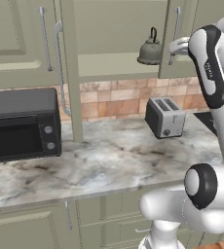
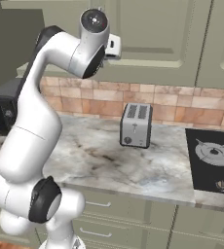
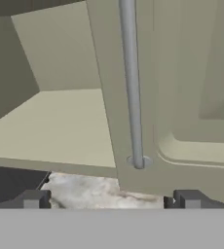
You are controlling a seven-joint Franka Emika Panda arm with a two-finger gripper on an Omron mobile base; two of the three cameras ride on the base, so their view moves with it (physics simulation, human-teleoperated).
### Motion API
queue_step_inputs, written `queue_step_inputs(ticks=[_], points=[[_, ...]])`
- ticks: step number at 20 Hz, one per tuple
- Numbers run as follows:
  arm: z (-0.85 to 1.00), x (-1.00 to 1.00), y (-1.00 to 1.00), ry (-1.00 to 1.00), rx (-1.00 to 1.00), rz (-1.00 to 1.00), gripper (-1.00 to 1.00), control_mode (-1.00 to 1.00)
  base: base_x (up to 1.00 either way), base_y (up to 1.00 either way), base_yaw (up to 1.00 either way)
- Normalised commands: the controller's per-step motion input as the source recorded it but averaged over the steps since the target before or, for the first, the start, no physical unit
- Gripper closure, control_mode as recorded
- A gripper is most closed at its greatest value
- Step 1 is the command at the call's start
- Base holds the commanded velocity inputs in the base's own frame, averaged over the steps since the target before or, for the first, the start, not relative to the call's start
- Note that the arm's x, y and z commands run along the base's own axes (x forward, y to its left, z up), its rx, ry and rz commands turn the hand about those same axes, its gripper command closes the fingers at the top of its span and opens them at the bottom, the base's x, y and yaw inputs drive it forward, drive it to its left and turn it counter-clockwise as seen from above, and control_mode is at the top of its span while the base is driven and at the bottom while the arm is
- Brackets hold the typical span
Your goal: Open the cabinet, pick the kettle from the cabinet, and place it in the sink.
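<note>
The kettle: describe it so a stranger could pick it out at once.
Look up to the open cabinet above the marble counter. On its pale shelf sits the kettle, a squat grey dome with a thin dark arched handle, unlike the boxy silver toaster below.

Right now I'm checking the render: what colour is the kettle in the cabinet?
Dull grey with a dark handle; the kettle shows best in the left base view.

The cabinet [image 1: 119, 68] shelf bears the kettle [image 1: 150, 51]; the marble counter [image 1: 104, 160] bears a toaster [image 1: 165, 117] and microwave [image 1: 21, 124].
</note>
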Motion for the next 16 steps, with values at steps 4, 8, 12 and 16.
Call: queue_step_inputs(ticks=[4,8,12,16], points=[[0.08,0.54,0.00,0.00,0.00,-0.03,-1.00,-1.00,0.00,0.00,0.00],[0.05,0.49,-0.01,0.00,0.00,-0.02,-1.00,-1.00,0.00,0.00,0.00],[0.00,0.44,-0.13,0.00,0.00,-0.01,-1.00,-1.00,0.00,0.00,0.00],[0.00,0.37,-0.11,0.00,0.00,-0.03,-1.00,-1.00,0.00,0.00,0.00]])
